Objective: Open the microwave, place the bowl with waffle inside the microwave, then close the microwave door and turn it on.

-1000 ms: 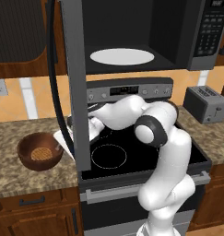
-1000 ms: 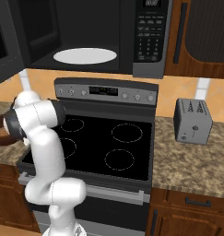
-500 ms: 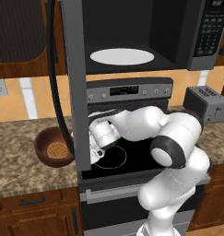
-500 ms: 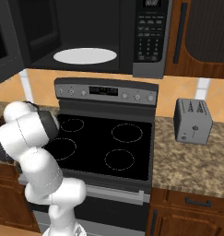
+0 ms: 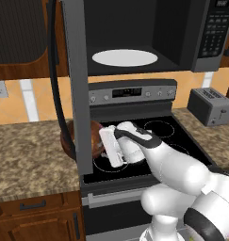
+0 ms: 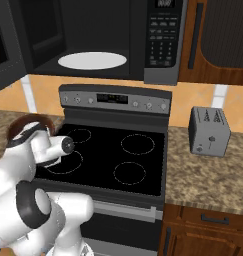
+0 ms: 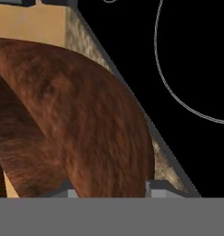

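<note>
The gripper point(image 7: 109, 188) has its jaws narrow on the thick rim of the bowl point(image 7: 72, 124) — in the hand view the two fingertips point(image 7: 160, 188) rise on either side of the brown wall, one inside and one outside. In the left base view the bowl point(image 5: 95, 136) sits at 9 o'clock from the white hand, at the seam where the granite counter point(image 5: 31, 150) meets the stove point(image 5: 149, 136), partly hidden behind the open microwave door point(image 5: 73, 80). What lies inside the bowl cannot be told; no waffle can be made out.

At 12 o'clock above the stove the microwave point(image 5: 200, 33) stands open, its white turntable point(image 5: 124, 57) bare inside the dark cavity. The door swings out toward 9 o'clock, edge-on, with its curved black handle point(image 5: 53, 70) along it. The button panel point(image 6: 162, 30) at 3 o'clock of the cavity carries small markings too fine to read — the same goes for the stove's display point(image 6: 112, 98). A grey toaster point(image 6: 209, 131) sits on the counter at 3 o'clock of the stove.
</note>
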